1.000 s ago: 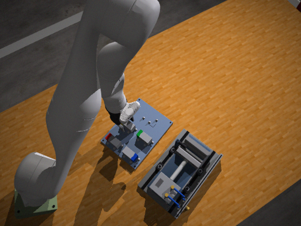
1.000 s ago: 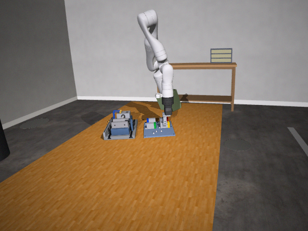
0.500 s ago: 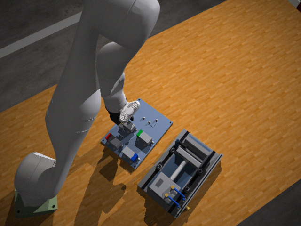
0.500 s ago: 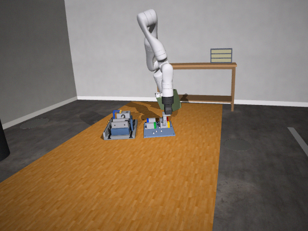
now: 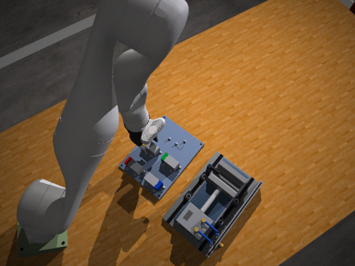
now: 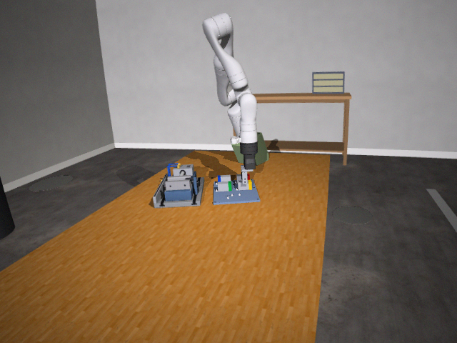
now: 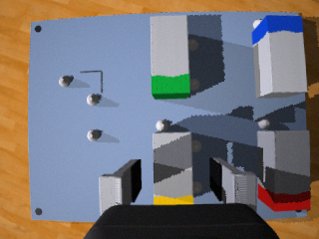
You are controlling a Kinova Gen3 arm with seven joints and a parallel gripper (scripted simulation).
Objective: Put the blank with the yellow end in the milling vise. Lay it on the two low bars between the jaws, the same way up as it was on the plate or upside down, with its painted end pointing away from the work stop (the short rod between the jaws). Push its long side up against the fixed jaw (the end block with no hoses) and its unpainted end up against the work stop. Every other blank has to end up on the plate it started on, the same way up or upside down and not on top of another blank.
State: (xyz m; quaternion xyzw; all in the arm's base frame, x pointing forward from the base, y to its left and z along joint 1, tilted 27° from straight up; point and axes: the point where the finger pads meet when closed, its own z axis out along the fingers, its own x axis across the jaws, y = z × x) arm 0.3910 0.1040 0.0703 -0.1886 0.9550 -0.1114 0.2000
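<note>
Blank with the yellow end (image 5: 152, 149) (image 6: 243, 184) (image 7: 172, 166) is seen on the blue plate (image 5: 186, 153) (image 6: 235, 199) (image 7: 55, 169), so nothing of the placing has been done. The gripper (image 5: 150, 146) (image 6: 244, 179) (image 7: 175, 173) is fully open around it, with a finger on each side and nothing gripped. Grasping, lifting, carrying and seating in the milling vise (image 5: 189, 216) (image 6: 178, 184) are all left. Blanks with green (image 5: 171, 162) (image 6: 223, 186) (image 7: 169, 50), blue (image 5: 151, 180) (image 6: 223, 179) (image 7: 282, 62) and red (image 5: 134, 166) (image 7: 286, 159) ends are also held on the plate, as required.

The yellow end is cut off in the wrist view by the dark gripper body, and is mostly covered in the top view. In the exterior view the red-ended blank is largely hidden. The two low bars and the work stop cannot be made out with certainty, and finger depth beside the blank is hard to judge.
</note>
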